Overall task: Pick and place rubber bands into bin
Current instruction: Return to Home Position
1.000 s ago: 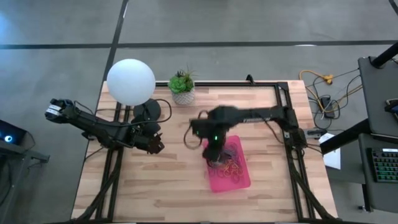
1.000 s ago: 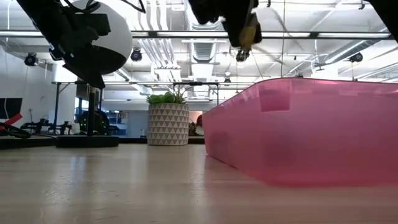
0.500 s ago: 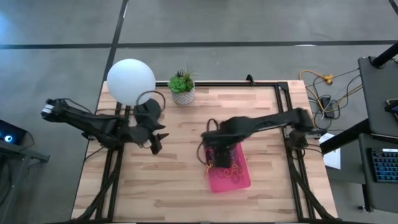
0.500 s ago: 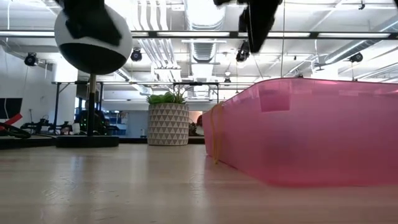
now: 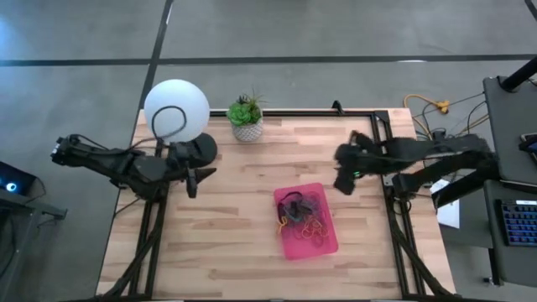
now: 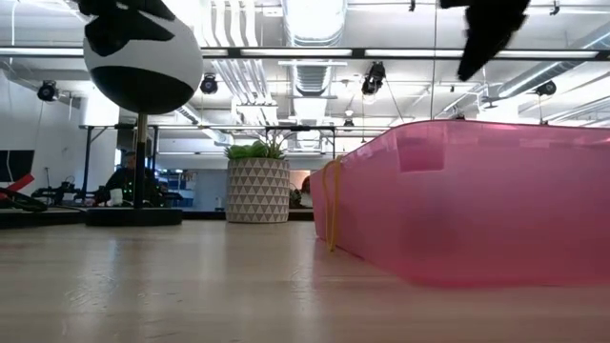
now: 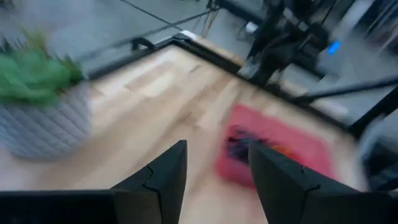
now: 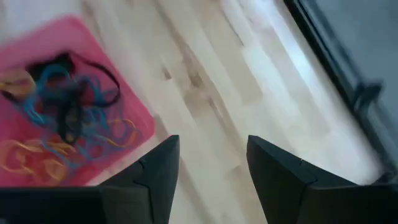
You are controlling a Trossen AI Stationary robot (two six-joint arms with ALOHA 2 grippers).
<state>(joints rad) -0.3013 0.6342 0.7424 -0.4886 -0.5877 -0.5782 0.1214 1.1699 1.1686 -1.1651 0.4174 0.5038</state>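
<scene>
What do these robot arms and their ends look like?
Both are slim, jointed and black. The left pincer and right pincer each have two dark wedge-shaped fingers narrowing to the tips. A thin black cable loops off the left arm; a small green light shows on the right arm.

Tangled rubber bands [image 5: 304,220] inside pink bin [image 5: 327,243]

the bin [image 6: 477,200] is pink, its rubber bands [image 5: 304,220] yellow, blue and black, the pot [image 6: 257,191] white with triangles.
</scene>
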